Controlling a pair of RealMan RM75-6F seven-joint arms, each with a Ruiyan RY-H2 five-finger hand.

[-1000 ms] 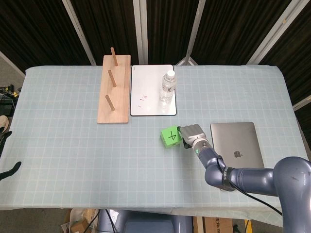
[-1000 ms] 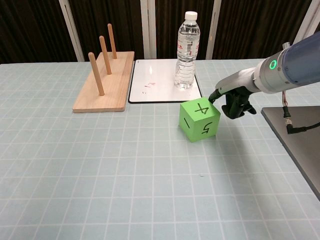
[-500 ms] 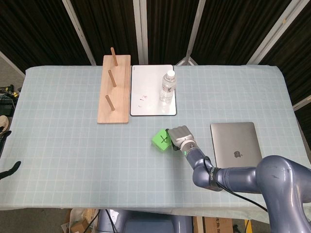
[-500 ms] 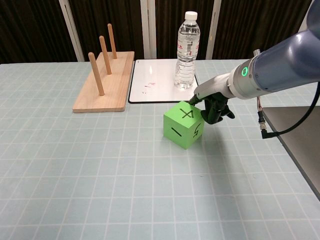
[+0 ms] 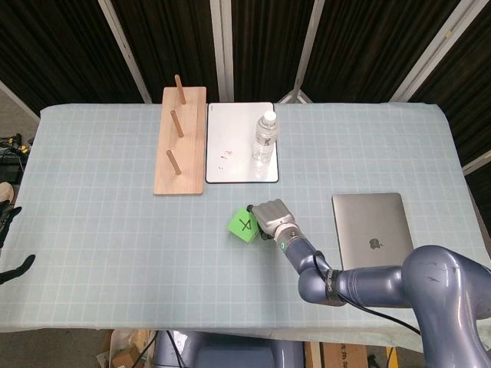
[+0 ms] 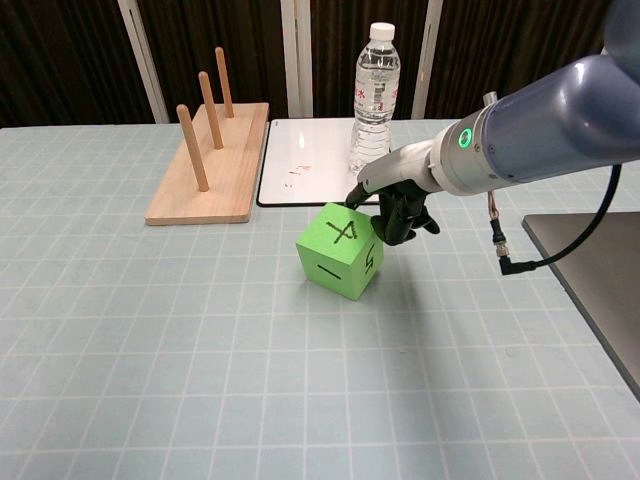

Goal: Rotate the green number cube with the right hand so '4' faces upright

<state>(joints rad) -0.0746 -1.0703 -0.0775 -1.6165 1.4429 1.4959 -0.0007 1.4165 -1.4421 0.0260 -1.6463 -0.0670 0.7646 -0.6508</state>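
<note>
The green number cube [image 5: 244, 224] [image 6: 340, 250] sits on the table mid-front, one corner turned toward the chest camera. Its top face shows a '4'; the two near faces show a '1' and a '5'. My right hand [image 5: 271, 214] [image 6: 398, 208] is just right of the cube and behind it. Most of its fingers are curled in, and one outstretched fingertip [image 6: 353, 199] touches the cube's far top corner. It grips nothing. Dark fingers of my left hand [image 5: 14, 269] show at the left edge, off the table; their pose is unclear.
A wooden peg board [image 5: 179, 142] [image 6: 205, 170] and a whiteboard [image 5: 234, 146] [image 6: 315, 165] lie at the back. A water bottle [image 5: 265, 136] [image 6: 373, 100] stands on the whiteboard, close behind the hand. A closed laptop [image 5: 374, 230] [image 6: 600, 280] lies to the right.
The cube has slid left across the table and turned about its vertical axis, '4' still on top. My right hand followed it leftward, its fingertip staying at the cube's corner.
</note>
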